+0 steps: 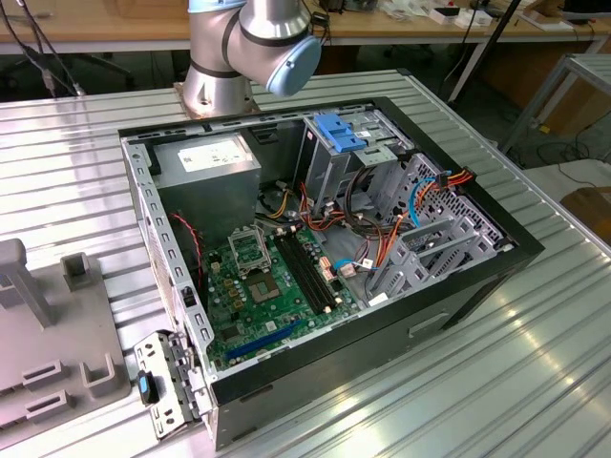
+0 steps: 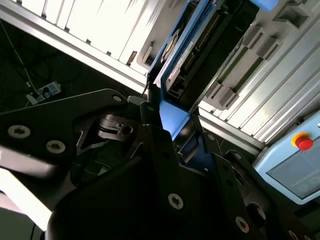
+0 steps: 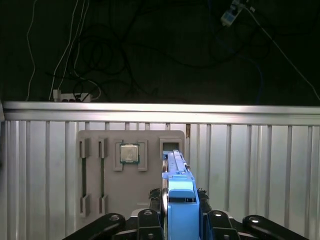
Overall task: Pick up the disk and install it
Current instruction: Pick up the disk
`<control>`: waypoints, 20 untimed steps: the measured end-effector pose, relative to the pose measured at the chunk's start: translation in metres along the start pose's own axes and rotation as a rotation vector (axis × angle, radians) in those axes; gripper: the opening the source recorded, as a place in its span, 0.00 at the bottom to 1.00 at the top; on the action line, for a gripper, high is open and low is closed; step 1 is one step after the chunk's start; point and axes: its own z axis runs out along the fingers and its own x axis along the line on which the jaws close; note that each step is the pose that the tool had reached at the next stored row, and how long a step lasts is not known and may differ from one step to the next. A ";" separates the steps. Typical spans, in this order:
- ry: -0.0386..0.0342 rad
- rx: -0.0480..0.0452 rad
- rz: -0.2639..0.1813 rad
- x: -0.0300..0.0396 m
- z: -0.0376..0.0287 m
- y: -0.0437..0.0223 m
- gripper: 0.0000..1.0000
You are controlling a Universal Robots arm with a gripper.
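Robotics lab, plainly: ribbed aluminium worktable [image 3: 250, 165], opened computer case [image 1: 315, 367], grey parts fixture [image 3: 131, 185] just ahead of the gripper [image 3: 182, 200], pendant [image 2: 290, 167] with red stop button, cable tangles [image 3: 125, 45] beyond.

We see the table [image 1: 535, 363]: ribbed bare metal, shiny w/ glare. Smooth blue plastic rims the disk [image 3: 181, 210]; tray [image 3: 130, 190] is matt grey.

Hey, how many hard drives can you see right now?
1. The disk is clamped edge-on in the gripper, near the grey tray. Others may be hidden in the drive cage of the computer case.
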 end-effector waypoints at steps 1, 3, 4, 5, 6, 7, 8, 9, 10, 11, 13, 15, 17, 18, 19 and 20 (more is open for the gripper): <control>0.0000 -0.0001 0.000 0.0000 -0.0031 0.0000 0.37; 0.0000 -0.0001 0.000 0.0002 -0.0088 -0.0001 0.37; 0.0000 0.0000 0.000 0.0002 -0.0111 -0.0001 0.37; 0.0000 0.0000 0.000 0.0003 -0.0169 -0.0002 0.37; 0.0000 0.0000 0.000 0.0004 -0.0209 -0.0002 0.37; 0.0000 -0.0001 0.000 0.0005 -0.0236 -0.0002 0.37; 0.0000 0.0000 0.000 0.0005 -0.0258 -0.0003 0.37; 0.0000 0.0000 0.000 0.0006 -0.0310 -0.0003 0.37; 0.0000 0.0000 0.000 0.0007 -0.0352 -0.0003 0.37; 0.0000 0.0000 0.000 0.0008 -0.0387 -0.0004 0.37; 0.0000 -0.0001 0.000 0.0009 -0.0442 -0.0004 0.37; 0.0000 -0.0001 0.000 0.0010 -0.0490 -0.0005 0.37; -0.0001 0.0002 0.000 0.0011 -0.0558 -0.0006 0.37; 0.0000 0.0000 0.000 0.0012 -0.0592 -0.0006 0.37; 0.0000 0.0000 0.000 0.0012 -0.0624 -0.0006 0.37; 0.0000 0.0000 0.000 0.0013 -0.0678 -0.0007 0.37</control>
